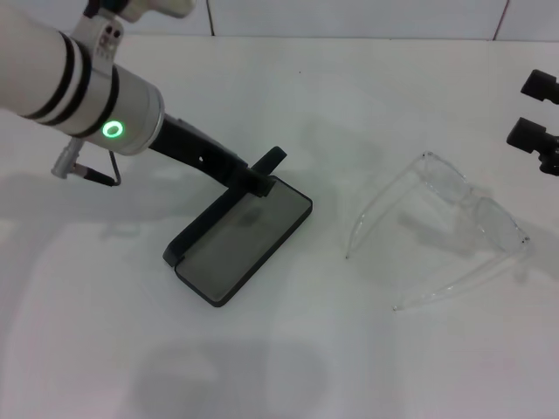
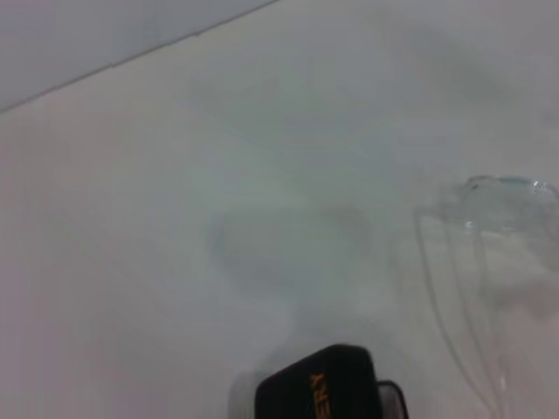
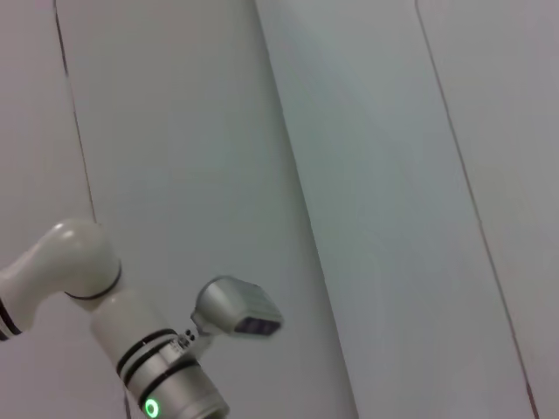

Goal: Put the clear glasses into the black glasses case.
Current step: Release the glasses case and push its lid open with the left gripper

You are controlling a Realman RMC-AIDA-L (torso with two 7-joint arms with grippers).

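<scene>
Clear glasses (image 1: pixel 454 227) lie on the white surface (image 1: pixel 288 358), well apart from the black glasses case (image 1: pixel 240 244) and on the side of it toward the robot's right. Their arms are unfolded and point roughly back toward the case's side, while the front with the lenses is turned away from it. Nothing touches the glasses.

The case lies open on the surface, its grey-lined tray facing up and its lid standing up along the edge farthest from the glasses. The left tool (image 1: pixel 262 175) reaches down at the far corner of the case, at the end of the lid, with one dark finger (image 1: pixel 271 160) showing above the case's rim and the rest of the tool meeting the case edge. From the head view I cannot tell whether its fingers are apart or pressed on the lid. The left wrist view shows a rounded black corner of the case (image 2: pixel 319 388) with orange lettering close below the camera, and the glasses (image 2: pixel 489 236) faintly beyond it.

The right tool (image 1: pixel 537 118) hangs past the glasses on the side away from the case, above the surface, with its two dark fingertips apart and holding nothing.
</scene>
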